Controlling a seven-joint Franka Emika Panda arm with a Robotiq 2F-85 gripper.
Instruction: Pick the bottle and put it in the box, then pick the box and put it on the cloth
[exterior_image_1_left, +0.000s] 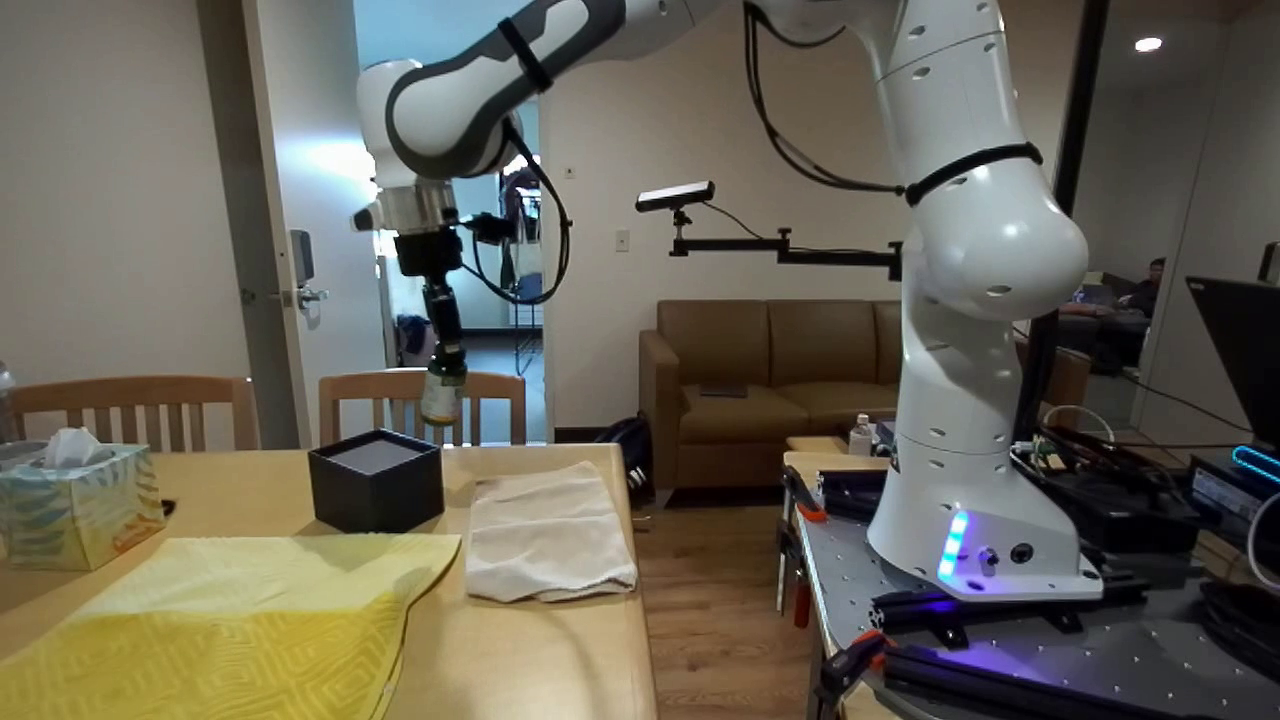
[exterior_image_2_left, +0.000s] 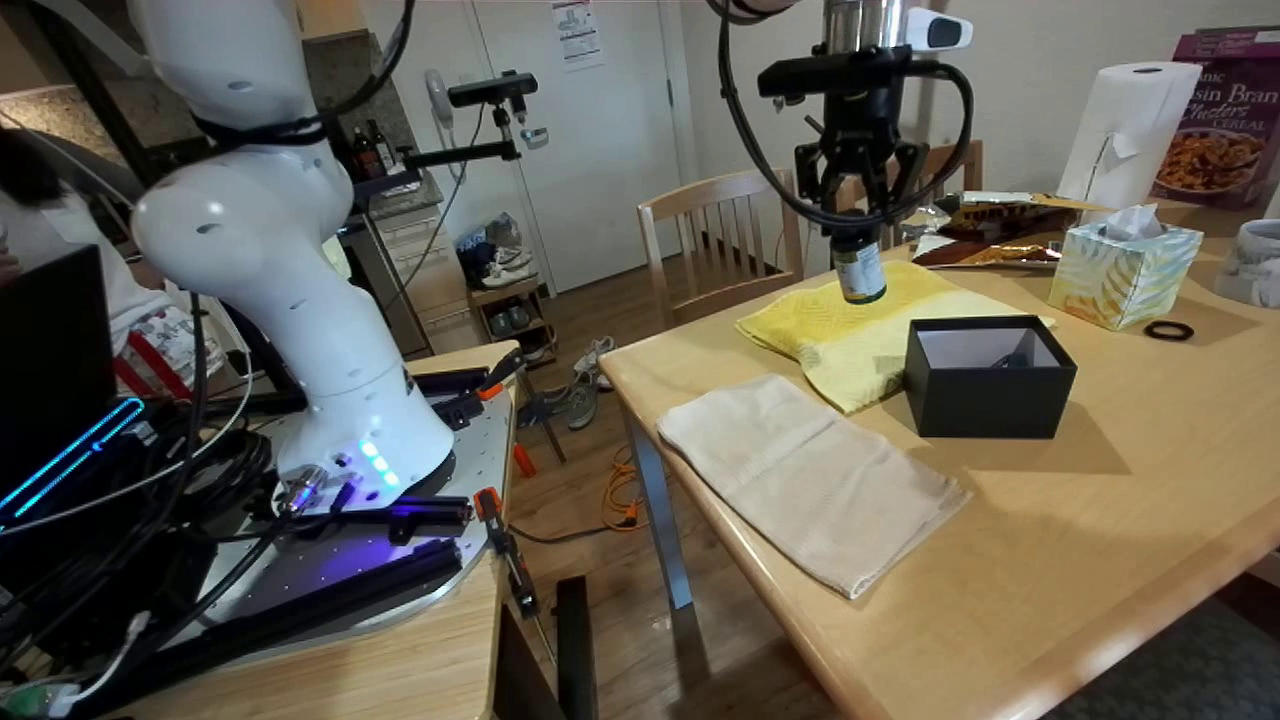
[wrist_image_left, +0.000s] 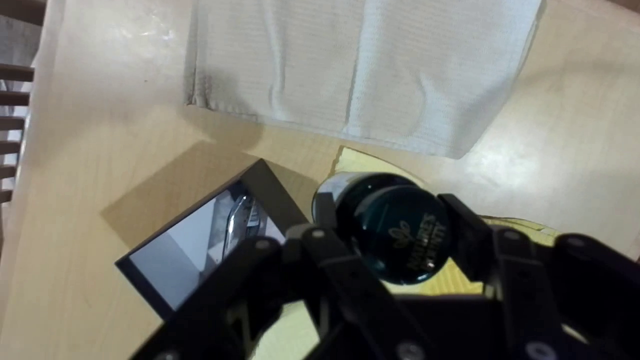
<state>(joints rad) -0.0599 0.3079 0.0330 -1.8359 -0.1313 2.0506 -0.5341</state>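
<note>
Wrist view alone shows lettering (wrist_image_left: 428, 242) atop the bottle (wrist_image_left: 382, 225).

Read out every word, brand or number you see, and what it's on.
"NATURE'S BOUNTY": bottle cap, B blurred
"ANIC": cereal box, start hidden
"sin Bran": cereal box, start hidden
"Clusters": cereal box
"CEREAL": cereal box
Too small or blurred: bottle label, notice, any other print.

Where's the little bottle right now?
The gripper holds the bottle in the air above the table. In the wrist view, the bottle is right of the black box, with the cream cloth higher in the picture.
</note>
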